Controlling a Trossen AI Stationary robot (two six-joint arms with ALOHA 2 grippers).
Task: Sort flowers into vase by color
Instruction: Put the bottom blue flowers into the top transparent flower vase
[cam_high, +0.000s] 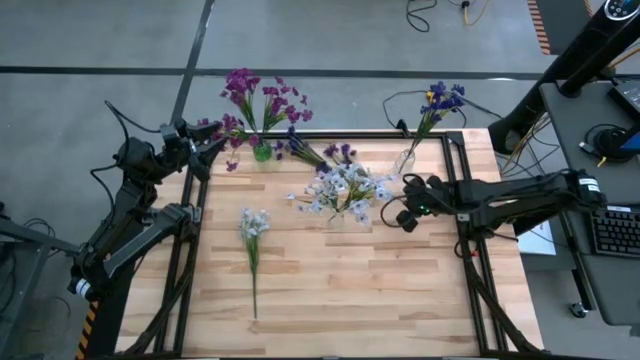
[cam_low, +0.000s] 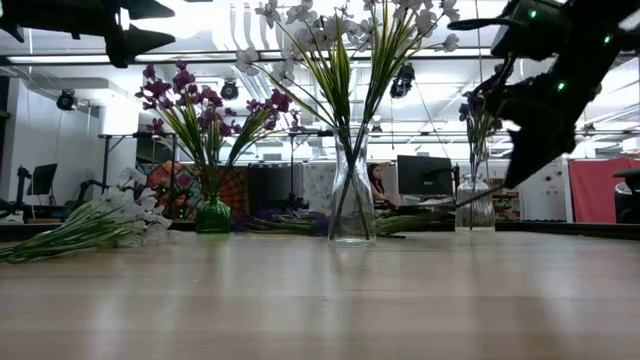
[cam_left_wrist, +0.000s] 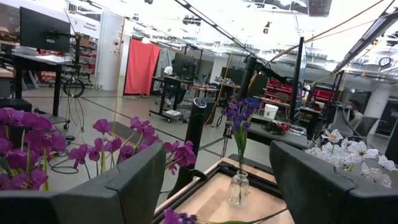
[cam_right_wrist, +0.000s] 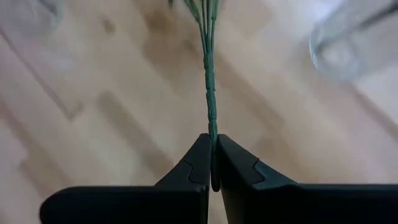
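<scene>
My right gripper (cam_high: 392, 203) is over the table's right middle, shut on the thin green stem (cam_right_wrist: 210, 93) of a blue-violet spray (cam_high: 318, 154). The spray's blossoms lie on the table behind the clear middle vase (cam_high: 345, 212), which holds white flowers. My left gripper (cam_high: 205, 142) hangs open and empty at the far left, beside the magenta flowers (cam_high: 255, 98) in the green vase (cam_high: 262, 151). More blue-violet flowers (cam_high: 441, 99) stand in a clear vase (cam_high: 407, 159) at the far right. One white spray (cam_high: 252, 232) lies flat on the table. My right gripper pinches the stem near its bare end (cam_right_wrist: 211, 134) between its two fingertips. The stem runs straight on ahead of the fingers. The held end is raised off the table (cam_low: 455, 205), and the stem slants down to the blossom end (cam_low: 290, 222), which lies on the table.
The three vases stand in a row along the table's far half. The near half of the wooden table (cam_high: 380, 290) holds only the white spray. Black frame rails (cam_high: 470, 200) run along the left and right sides. A person (cam_low: 380, 185) sits in the room behind.
</scene>
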